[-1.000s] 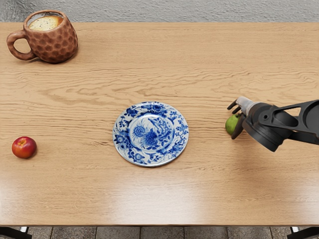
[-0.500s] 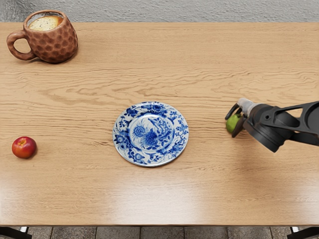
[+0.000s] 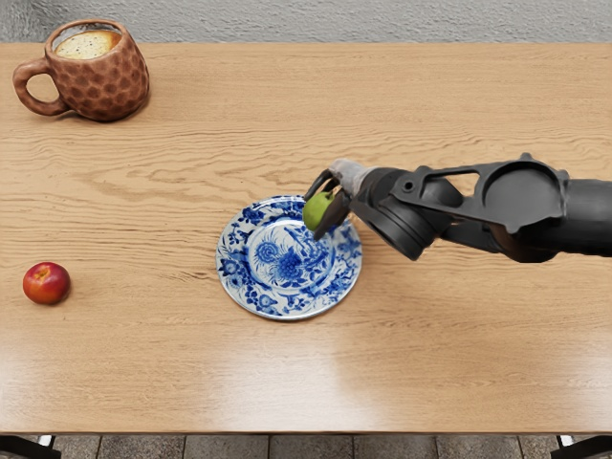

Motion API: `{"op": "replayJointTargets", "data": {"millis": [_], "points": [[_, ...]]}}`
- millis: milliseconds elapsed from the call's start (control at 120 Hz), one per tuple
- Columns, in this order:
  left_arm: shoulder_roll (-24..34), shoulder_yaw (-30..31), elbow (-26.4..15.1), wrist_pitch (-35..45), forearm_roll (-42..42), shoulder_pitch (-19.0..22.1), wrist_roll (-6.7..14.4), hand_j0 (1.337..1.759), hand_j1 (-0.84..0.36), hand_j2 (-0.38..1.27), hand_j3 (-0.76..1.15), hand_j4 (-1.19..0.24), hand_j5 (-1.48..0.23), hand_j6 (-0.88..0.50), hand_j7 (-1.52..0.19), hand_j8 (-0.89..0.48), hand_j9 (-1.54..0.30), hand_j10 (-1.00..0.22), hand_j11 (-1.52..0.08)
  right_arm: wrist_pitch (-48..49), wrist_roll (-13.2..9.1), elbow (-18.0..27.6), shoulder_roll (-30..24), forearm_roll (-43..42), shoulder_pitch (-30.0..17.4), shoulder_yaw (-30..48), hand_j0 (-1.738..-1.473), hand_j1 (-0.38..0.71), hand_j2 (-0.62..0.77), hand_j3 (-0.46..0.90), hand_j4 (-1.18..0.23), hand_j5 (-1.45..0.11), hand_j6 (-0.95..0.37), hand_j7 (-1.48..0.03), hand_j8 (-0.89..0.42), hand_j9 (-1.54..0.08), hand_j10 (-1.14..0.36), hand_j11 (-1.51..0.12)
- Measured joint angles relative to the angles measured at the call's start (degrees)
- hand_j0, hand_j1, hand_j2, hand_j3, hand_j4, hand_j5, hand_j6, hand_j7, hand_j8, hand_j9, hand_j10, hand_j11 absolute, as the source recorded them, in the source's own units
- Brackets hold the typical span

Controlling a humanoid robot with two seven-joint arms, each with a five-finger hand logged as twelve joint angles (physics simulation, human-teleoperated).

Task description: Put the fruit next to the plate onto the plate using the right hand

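Right hand (image 3: 325, 196) fingers clamped on green fruit (image 3: 316, 209) over plate (image 3: 251, 287), frame centre — light, firm, smooth, roundish — hold across its middle.

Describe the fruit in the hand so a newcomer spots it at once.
Start at the central blue-and-white plate. Over its upper right rim, the right hand grips a small green fruit. It is the only green one: the red fruit lies far left.
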Motion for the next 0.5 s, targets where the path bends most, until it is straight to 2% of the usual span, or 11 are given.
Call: {"op": "replayJointTargets", "data": {"millis": [117,217,308,367,433,500], "points": [[0.00,0.01,0.00,0.00,0.00,0.00,0.00,1.658,0.35,0.00,0.00,0.00,0.00,0.00,0.00,0.00,0.00,0.00,0.00,0.07,0.07,-2.39,5.92,1.59,0.06,1.20,-1.651,0.29,0.32,0.00,-0.63,-1.21,-0.31,-1.12,-0.31,-1.14,-0.83,-1.15],[0.00,0.01,0.00,0.00,-0.01,0.00,0.00,1.658,0.35,0.00,0.00,0.00,0.00,0.00,0.00,0.00,0.00,0.00,0.00,-0.36,0.04,-4.13,7.38,1.83,0.13,1.31,-1.654,0.06,0.19,0.00,-0.41,-0.77,-0.21,-0.71,-0.21,-0.73,-0.54,-0.73],[0.00,0.02,0.00,0.00,-0.01,0.00,0.00,1.658,0.35,0.00,0.00,0.00,0.00,0.00,0.00,0.00,0.00,0.00,0.00,-0.50,0.02,-3.90,6.61,3.30,0.24,1.93,-1.655,-0.08,0.12,0.00,-0.27,-0.50,-0.14,-0.46,-0.14,-0.47,-0.35,-0.47],[0.00,0.02,0.00,0.00,-0.01,0.00,0.00,1.658,0.35,0.00,0.00,0.00,0.00,0.00,0.00,0.00,0.00,0.00,0.00,0.08,0.02,-0.27,1.86,4.94,0.26,5.53,-1.656,-0.14,0.09,0.00,-0.21,-0.38,-0.11,-0.35,-0.11,-0.36,-0.27,-0.36],[0.00,0.02,0.00,0.00,-0.01,0.00,0.00,1.658,0.35,0.00,0.00,0.00,0.00,0.00,0.00,0.00,0.00,0.00,0.00,4.43,0.02,5.65,-9.80,6.13,-0.89,11.52,-1.657,-0.19,0.06,0.00,-0.16,-0.28,-0.08,-0.26,-0.08,-0.27,-0.20,-0.27],[0.00,0.03,0.00,0.00,-0.01,0.00,0.00,1.658,0.35,0.00,0.00,0.00,0.00,0.00,0.00,0.00,0.00,0.00,0.00,11.17,0.02,8.86,-21.79,6.75,-3.56,16.41,-1.657,-0.23,0.05,0.00,-0.12,-0.21,-0.07,-0.20,-0.07,-0.20,-0.15,-0.20]]}}
